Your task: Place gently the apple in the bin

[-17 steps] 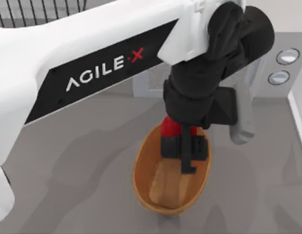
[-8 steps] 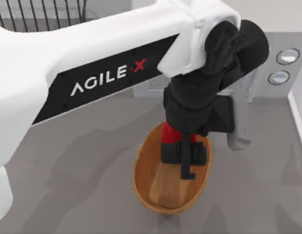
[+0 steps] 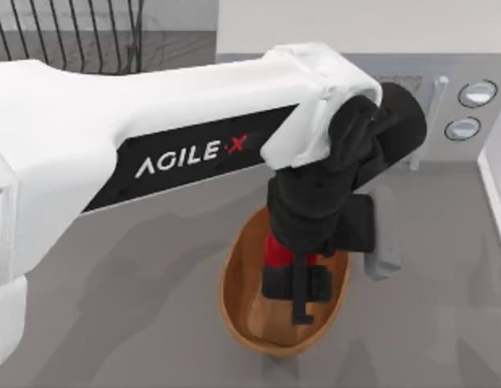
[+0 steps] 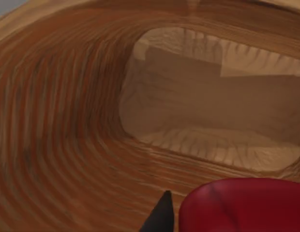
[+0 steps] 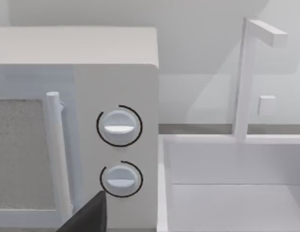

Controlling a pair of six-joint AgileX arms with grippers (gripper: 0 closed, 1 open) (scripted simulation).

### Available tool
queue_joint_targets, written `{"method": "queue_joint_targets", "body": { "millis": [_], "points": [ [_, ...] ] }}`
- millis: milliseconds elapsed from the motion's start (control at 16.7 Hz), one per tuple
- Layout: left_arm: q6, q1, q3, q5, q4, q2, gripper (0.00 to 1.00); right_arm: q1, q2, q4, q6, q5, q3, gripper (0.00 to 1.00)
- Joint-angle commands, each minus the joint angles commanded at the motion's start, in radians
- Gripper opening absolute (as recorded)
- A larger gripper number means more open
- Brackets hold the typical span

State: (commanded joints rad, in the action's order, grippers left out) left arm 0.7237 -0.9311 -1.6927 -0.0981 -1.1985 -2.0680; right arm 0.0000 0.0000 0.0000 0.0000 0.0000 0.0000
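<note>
The bin [image 3: 233,284] is an oval orange-brown basket at the table's middle front. My left arm reaches across from the left, and its gripper [image 3: 297,284] points down inside the bin, shut on the apple [image 3: 276,250]. The apple is bright red and shows just below the black wrist. In the left wrist view the apple [image 4: 242,205] sits close above the bin's ribbed wall [image 4: 58,121], with a black fingertip [image 4: 159,218] beside it and the bin's pale flat bottom [image 4: 208,111] beyond. A dark piece of my right gripper [image 5: 87,215] shows facing the microwave.
A white microwave [image 3: 315,24] with two round knobs [image 5: 118,126] stands at the back. At the back left is a black wire rack [image 3: 73,32]. Along the right side runs a white basin [image 5: 227,183] with an upright post [image 5: 247,72].
My left arm has come down and slightly toward the table's front, carrying the apple deeper into the bin. The bin has stayed in place.
</note>
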Motion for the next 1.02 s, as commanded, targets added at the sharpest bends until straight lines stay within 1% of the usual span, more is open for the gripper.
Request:
{"method": "queue_joint_targets", "body": {
  "millis": [120, 900, 960, 1020],
  "points": [
    [0.000, 0.000, 0.000, 0.000, 0.000, 0.000, 0.00, 0.000, 0.000, 0.000, 0.000, 0.000, 0.000, 1.00],
    [0.000, 0.000, 0.000, 0.000, 0.000, 0.000, 0.98, 0.000, 0.000, 0.000, 0.000, 0.000, 0.000, 1.00],
    [0.000, 0.000, 0.000, 0.000, 0.000, 0.000, 1.00, 0.000, 0.000, 0.000, 0.000, 0.000, 0.000, 1.00],
    [0.000, 0.000, 0.000, 0.000, 0.000, 0.000, 1.00, 0.000, 0.000, 0.000, 0.000, 0.000, 0.000, 1.00]
  ]
}}
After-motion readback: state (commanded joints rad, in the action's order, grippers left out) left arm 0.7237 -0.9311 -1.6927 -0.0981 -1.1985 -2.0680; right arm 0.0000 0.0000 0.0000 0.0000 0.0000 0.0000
